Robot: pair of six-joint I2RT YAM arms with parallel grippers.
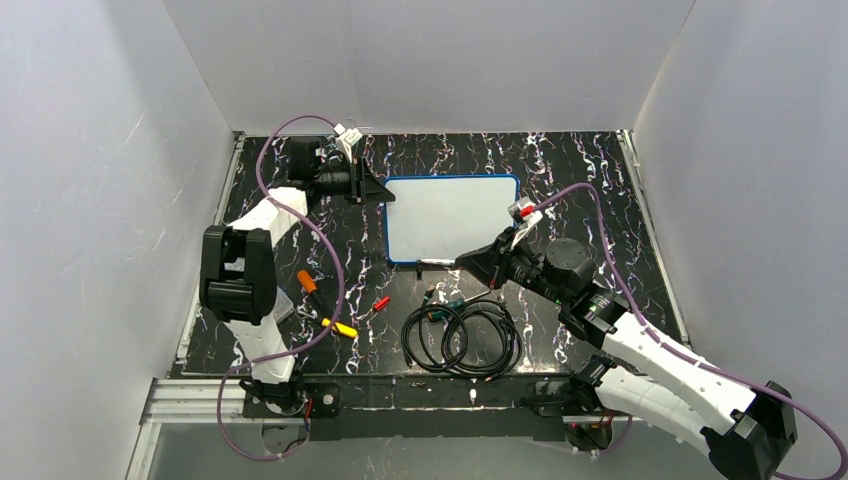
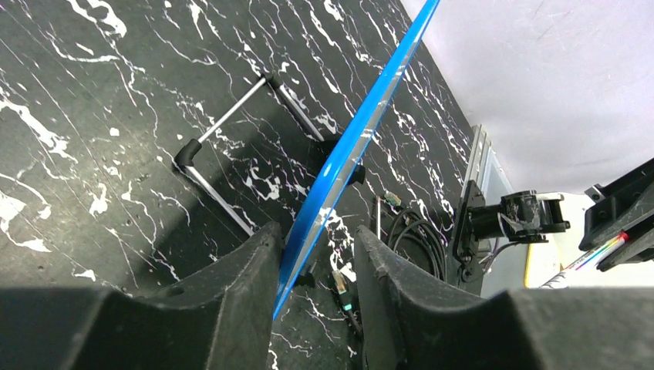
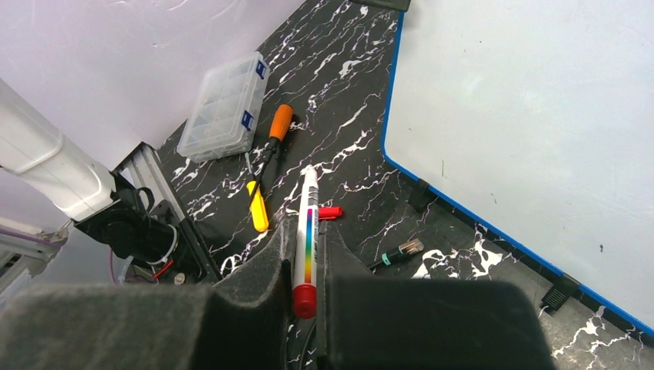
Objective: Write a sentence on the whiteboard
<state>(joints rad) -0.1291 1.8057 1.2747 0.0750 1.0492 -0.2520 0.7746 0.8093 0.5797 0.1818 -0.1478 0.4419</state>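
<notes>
The whiteboard [image 1: 452, 215] lies at the middle of the black marbled table, blue-framed, its white face [image 3: 524, 116] blank apart from a few tiny specks. No red sentence shows on it. Two black clips [image 3: 420, 194] sit on its near long edge. My left gripper [image 1: 388, 190] is open and straddles the board's left edge [image 2: 362, 131]; one finger [image 2: 258, 254] touches the blue frame and the other stands apart from it. My right gripper [image 1: 468, 262] hovers at the board's near edge, shut on a white marker [image 3: 308, 231] that has a rainbow stripe and a red end.
A coil of black cable [image 1: 462, 340] lies near the front, with a network plug [image 3: 401, 250] beside it. Left of it are a red marker cap [image 3: 330, 212], a yellow tool [image 3: 257, 208], an orange-handled screwdriver [image 3: 279, 122] and a clear compartment box [image 3: 224, 106]. A wire stand [image 2: 224, 119] shows under the board.
</notes>
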